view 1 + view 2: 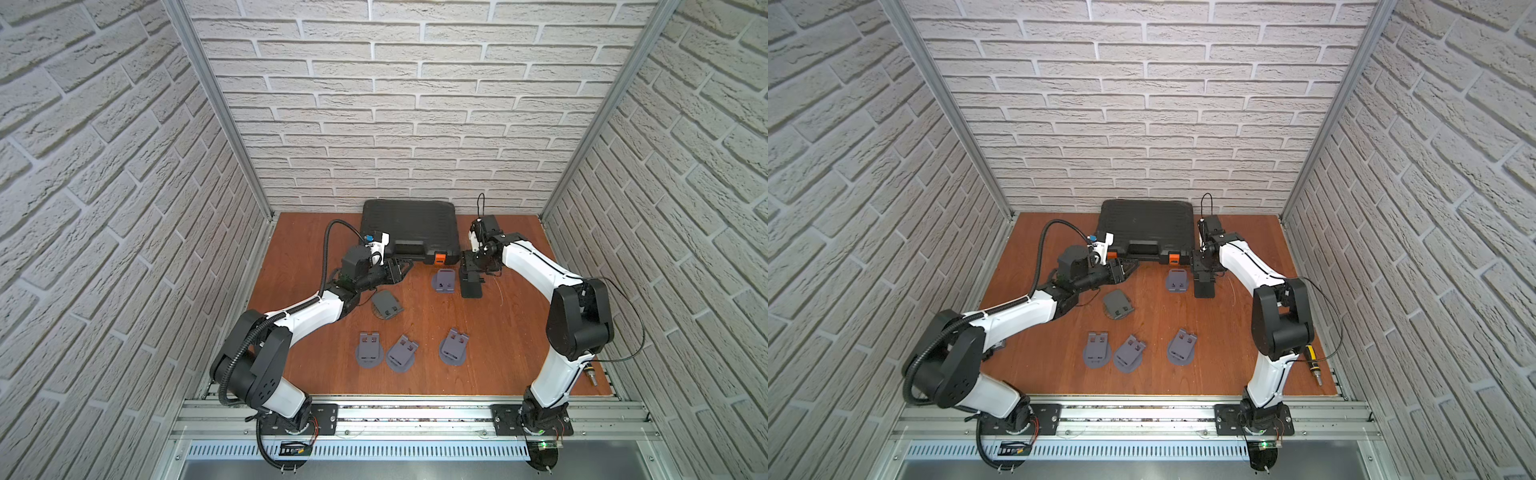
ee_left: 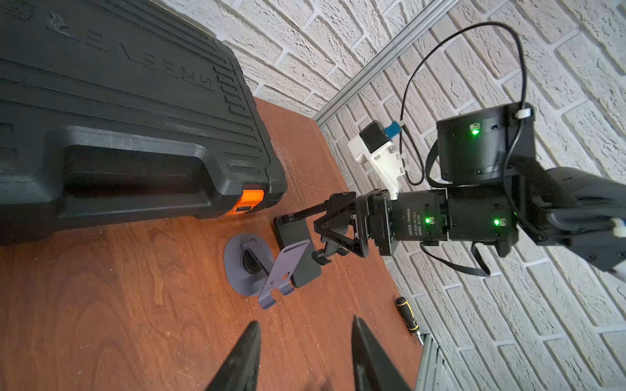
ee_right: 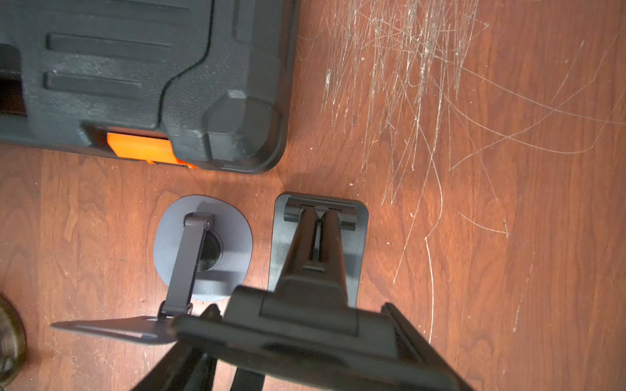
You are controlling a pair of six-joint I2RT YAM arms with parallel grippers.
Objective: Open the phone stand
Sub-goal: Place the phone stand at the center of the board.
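A black phone stand [image 1: 471,287] [image 1: 1204,287] rests on the wooden table just right of the tool case's orange latch. Its flat base [image 3: 318,237] lies on the table and its hinged arm rises to the top plate [image 3: 305,335]. My right gripper [image 3: 298,308] [image 1: 471,272] is shut on that plate, one finger at each side edge. My left gripper [image 2: 305,323] [image 1: 405,266] is open with nothing between its fingers. It hovers low over the table to the left of the black stand, pointing toward it.
An unfolded grey stand [image 1: 444,282] [image 3: 203,247] stands close beside the black one. A folded grey stand [image 1: 386,305] lies on the near side of the left gripper, and three more [image 1: 401,353] sit near the front. A black tool case [image 1: 409,230] fills the back. A screwdriver [image 1: 1312,363] lies at the right edge.
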